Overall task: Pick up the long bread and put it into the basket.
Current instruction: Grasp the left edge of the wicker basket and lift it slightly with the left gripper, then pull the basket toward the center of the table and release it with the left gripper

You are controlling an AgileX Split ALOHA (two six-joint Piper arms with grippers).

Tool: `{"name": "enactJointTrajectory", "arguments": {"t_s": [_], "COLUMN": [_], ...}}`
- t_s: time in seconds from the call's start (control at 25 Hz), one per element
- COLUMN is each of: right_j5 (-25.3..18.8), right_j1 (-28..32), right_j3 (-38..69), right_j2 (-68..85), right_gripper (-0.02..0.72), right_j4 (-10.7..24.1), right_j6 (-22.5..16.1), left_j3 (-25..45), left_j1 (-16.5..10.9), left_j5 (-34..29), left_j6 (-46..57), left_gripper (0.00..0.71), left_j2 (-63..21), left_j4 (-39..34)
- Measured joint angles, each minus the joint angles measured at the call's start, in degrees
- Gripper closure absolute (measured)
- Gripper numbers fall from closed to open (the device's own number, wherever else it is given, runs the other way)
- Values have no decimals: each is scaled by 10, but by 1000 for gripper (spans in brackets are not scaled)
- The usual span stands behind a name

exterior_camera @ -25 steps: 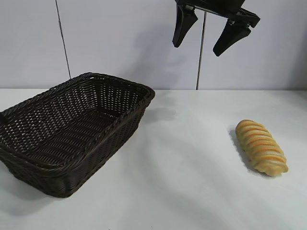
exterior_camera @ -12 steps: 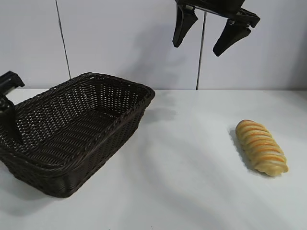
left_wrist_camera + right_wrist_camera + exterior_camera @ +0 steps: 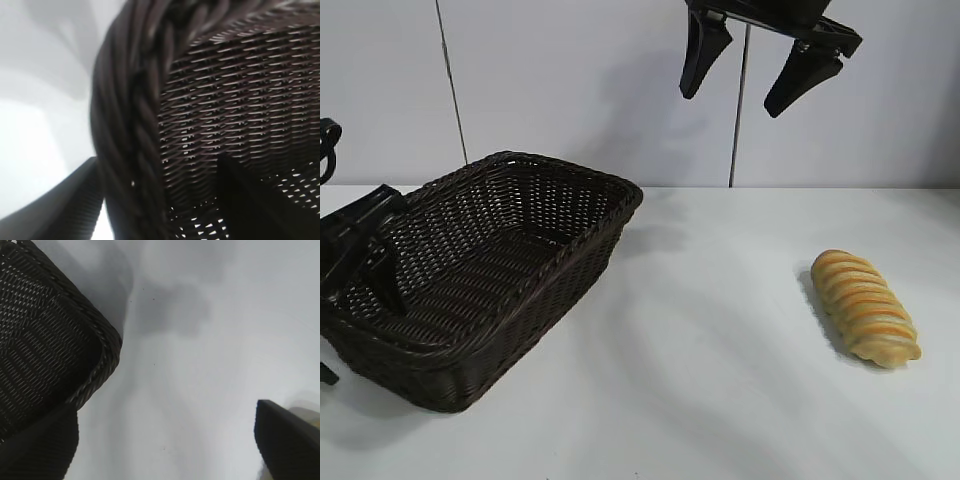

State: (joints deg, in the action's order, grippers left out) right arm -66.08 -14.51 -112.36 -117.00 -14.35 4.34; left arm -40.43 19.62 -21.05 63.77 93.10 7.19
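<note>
The long bread (image 3: 865, 307) lies on the white table at the right, golden-tan with orange-brown stripes, with nothing touching it. The dark woven basket (image 3: 582, 176) stands at the left and holds no bread. My left gripper (image 3: 358, 330) is open at the basket's left end and straddles the braided rim (image 3: 135, 125), with one finger (image 3: 60, 210) outside and one finger (image 3: 260, 200) inside. My right gripper (image 3: 731, 100) is open and empty. It hangs high above the table's middle, well above and left of the bread. In the right wrist view (image 3: 165, 450) the basket's corner (image 3: 40, 340) shows.
The white table (image 3: 720, 350) runs between basket and bread. A pale wall with vertical seams (image 3: 735, 120) stands behind.
My left gripper came into view at the left edge and moved down and right onto the basket's left rim. The right gripper, bread and basket have not moved.
</note>
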Motion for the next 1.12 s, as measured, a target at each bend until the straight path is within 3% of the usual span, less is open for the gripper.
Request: {"name": "enactJointTrajectory", "arguments": {"t_s": [0.08, 0.36, 0.8, 0.92, 1.12], "right_j5": [0, 0, 0, 0, 0], "right_j1": [0, 0, 0, 0, 0], "right_j3": [0, 0, 0, 0, 0], "right_j2": [0, 0, 0, 0, 0], "right_gripper": [20, 20, 20, 20, 20], "right_j4": [0, 0, 0, 0, 0], "right_j6": [0, 0, 0, 0, 0], "left_j3": [0, -10, -86, -89, -89], "left_j1": [0, 0, -4, -20, -72], "left_j5": [0, -20, -124, -128, -154], "left_j6": [6, 4, -91, -155, -304], "left_gripper": [611, 611, 611, 611, 611], "left_j2": [0, -5, -41, -41, -41], "left_j4": [1, 2, 27, 76, 168]}}
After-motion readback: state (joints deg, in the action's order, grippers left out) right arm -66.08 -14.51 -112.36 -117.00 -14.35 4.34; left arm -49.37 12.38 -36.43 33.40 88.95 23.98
